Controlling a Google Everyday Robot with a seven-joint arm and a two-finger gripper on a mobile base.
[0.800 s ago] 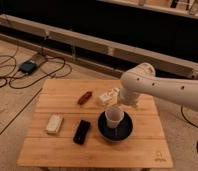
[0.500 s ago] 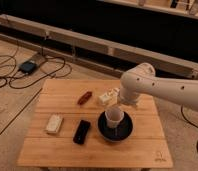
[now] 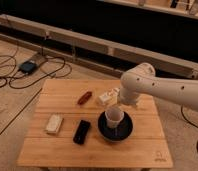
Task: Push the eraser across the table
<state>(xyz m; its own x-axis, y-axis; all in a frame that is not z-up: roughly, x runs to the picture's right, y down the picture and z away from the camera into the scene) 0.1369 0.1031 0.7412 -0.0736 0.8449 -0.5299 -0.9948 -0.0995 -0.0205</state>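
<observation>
Robot arm reaching in from the right, its gripper [image 3: 110, 98] low over the rear half of the table [image 3: 62, 150], jaws spread and holding nothing, just behind the white cup [image 3: 115, 116] that stands in a dark dish [image 3: 106, 131]. The eraser [image 3: 82, 131] lies well apart from the gripper, nearer the front and to its left, between the pale beige block [image 3: 53, 124] and the dish. Bare wood extends from the eraser to the front edge and rearward to the small red-brown item [image 3: 84, 97].
</observation>
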